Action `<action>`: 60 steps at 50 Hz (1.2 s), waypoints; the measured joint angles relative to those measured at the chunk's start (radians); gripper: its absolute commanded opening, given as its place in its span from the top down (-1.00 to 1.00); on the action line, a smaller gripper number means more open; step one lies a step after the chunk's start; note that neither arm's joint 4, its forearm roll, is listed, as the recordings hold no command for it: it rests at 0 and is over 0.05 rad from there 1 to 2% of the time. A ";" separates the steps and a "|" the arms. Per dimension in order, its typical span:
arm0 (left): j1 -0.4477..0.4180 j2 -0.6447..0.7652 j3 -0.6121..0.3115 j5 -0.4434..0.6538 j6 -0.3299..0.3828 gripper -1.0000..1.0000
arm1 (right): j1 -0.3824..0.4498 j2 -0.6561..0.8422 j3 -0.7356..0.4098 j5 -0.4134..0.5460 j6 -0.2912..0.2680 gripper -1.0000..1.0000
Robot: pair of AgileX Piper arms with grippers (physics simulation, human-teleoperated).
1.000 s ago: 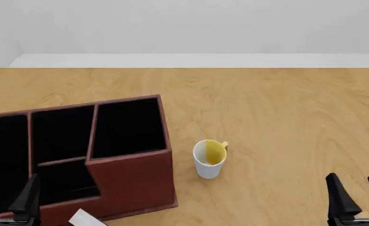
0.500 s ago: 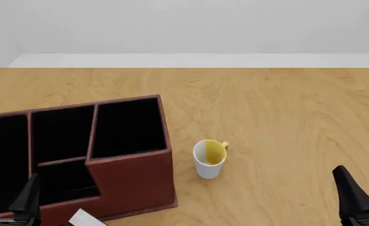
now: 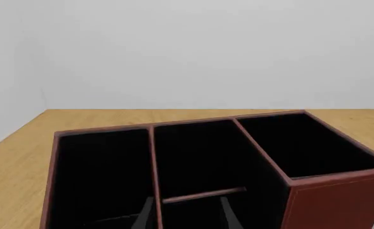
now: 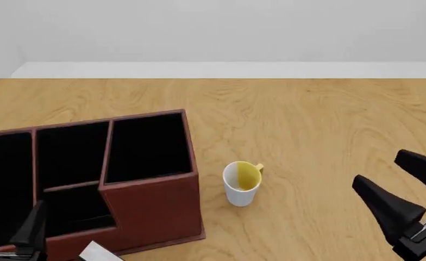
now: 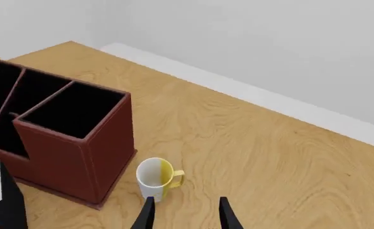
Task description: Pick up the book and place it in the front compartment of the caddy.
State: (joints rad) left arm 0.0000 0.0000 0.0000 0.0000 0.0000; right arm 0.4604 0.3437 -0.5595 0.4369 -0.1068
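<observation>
Since the book (image 4: 100, 252), thin, stiff and likely light, stands just right of the open, empty left claw (image 4: 8, 227), pinching its edge seems best.

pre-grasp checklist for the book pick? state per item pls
1. Book located: ok, standing upright on the table at the near edge of the front view, beside the caddy's low front wall; only a corner shows.
2. Book free of any grip: ok, neither gripper touches it.
3. Right gripper open and empty: ok.
4. Left gripper open: ok, fingers apart over the caddy.
5. Front compartment free: cannot tell for certain, its black inside looks empty.
6. Mug out of the way: ok, upright to the caddy's right, apart from it.
</observation>
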 measured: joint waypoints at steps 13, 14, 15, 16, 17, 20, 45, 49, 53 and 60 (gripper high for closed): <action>0.000 0.000 0.000 0.000 0.000 -1.00 | 0.177 0.192 -0.157 0.091 -0.039 -1.00; 0.000 0.000 0.000 0.000 0.000 -1.00 | 0.189 0.206 -0.169 0.097 -0.041 -1.00; 0.000 0.000 0.000 0.000 0.000 -1.00 | 0.200 0.219 -0.182 0.103 -0.043 -1.00; 0.000 0.000 0.000 0.000 0.000 -1.00 | 0.212 0.233 -0.195 0.110 -0.042 -1.00; 0.000 0.000 0.000 0.000 0.000 -1.00 | 0.224 0.247 -0.208 0.116 -0.041 -1.00; 0.000 0.000 0.000 0.000 0.000 -1.00 | 0.261 0.288 -0.244 0.133 -0.032 -1.00; 0.000 0.000 0.000 0.000 0.000 -1.00 | 0.561 0.608 -0.451 0.141 0.083 -1.00; 0.000 0.000 0.000 0.000 0.000 -1.00 | 0.597 0.651 -0.473 0.130 0.097 -1.00; 0.000 0.000 0.000 0.000 0.000 -1.00 | 0.628 0.690 -0.492 0.118 0.109 -1.00; 0.000 0.000 0.000 0.000 0.000 -1.00 | 0.672 0.759 -0.519 0.095 0.129 -1.00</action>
State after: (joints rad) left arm 0.0000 0.0000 0.0000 0.0000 0.0000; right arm 1.1320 1.1027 -1.0787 0.5318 0.0223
